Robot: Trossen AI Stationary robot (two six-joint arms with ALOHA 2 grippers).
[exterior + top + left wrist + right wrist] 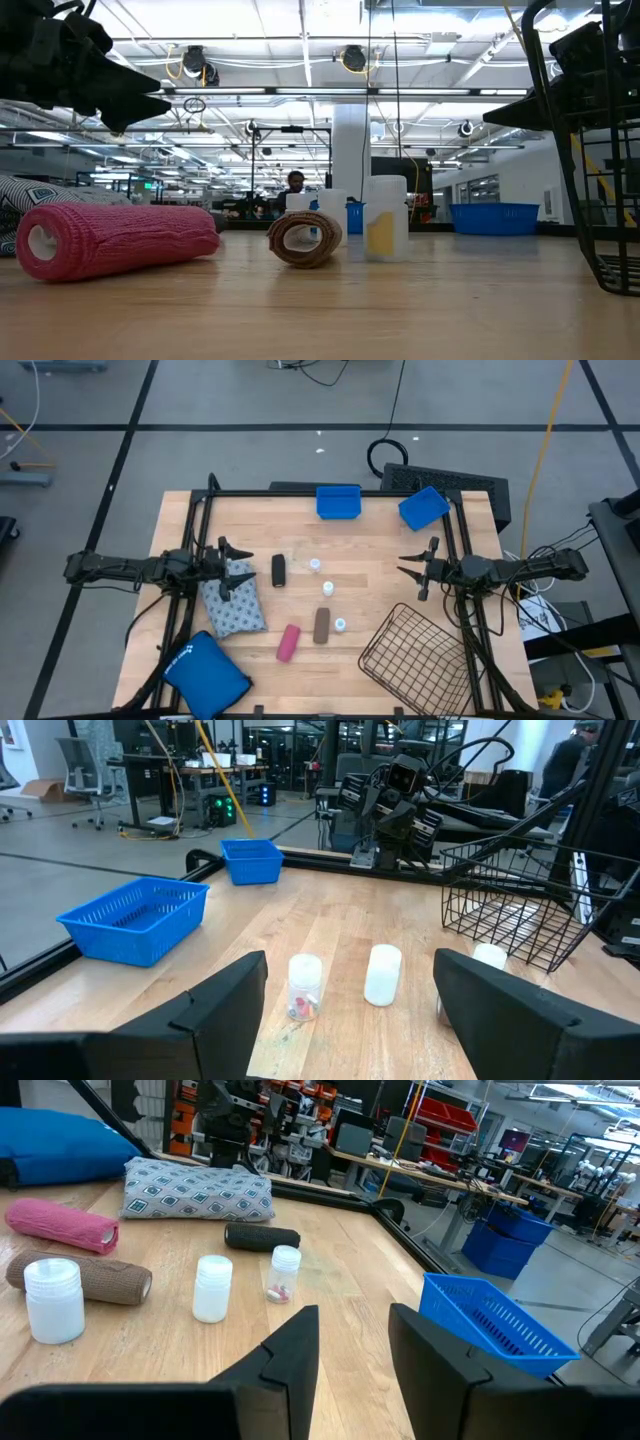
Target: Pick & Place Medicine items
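The medicine items lie mid-table: a black roll [278, 570], a brown roll [321, 625], a pink roll [288, 642], three small white vials [314, 565] [327, 589] [341, 625], and a grey-blue patterned pack [233, 602] lying flat. My left gripper [236, 566] hovers open over the pack's far end, its fingers pointing toward the table's right edge. In the left wrist view its gripper [350, 985] stands wide open with the vials [304, 985] ahead. My right gripper [410, 570] hovers open right of the vials and faces them [353, 1335].
A tilted wire basket [415, 655] sits at the near right. Two blue plastic baskets [338, 502] [423, 507] stand at the far edge. A large plain blue pouch [205, 670] lies at the near left corner. A dark frame rims the table.
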